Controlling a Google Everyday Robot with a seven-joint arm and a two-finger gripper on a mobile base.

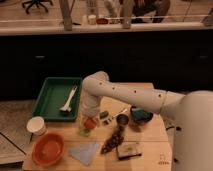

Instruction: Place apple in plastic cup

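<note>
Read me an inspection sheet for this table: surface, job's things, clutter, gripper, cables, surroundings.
Surface: wooden table, items spread over its left and front.
Job's things: apple at the mouth of the plastic cup; whether it is released cannot be told.
Clutter: green tray holding a white utensil; white cup; orange bowl; blue cloth; dark metallic cup; dark bowl.
Grippers: gripper pointing down, directly over the apple and cup.
Cables: dark cables on the floor, left of the table.
Surroundings: dark cabinet front behind the table.
</note>
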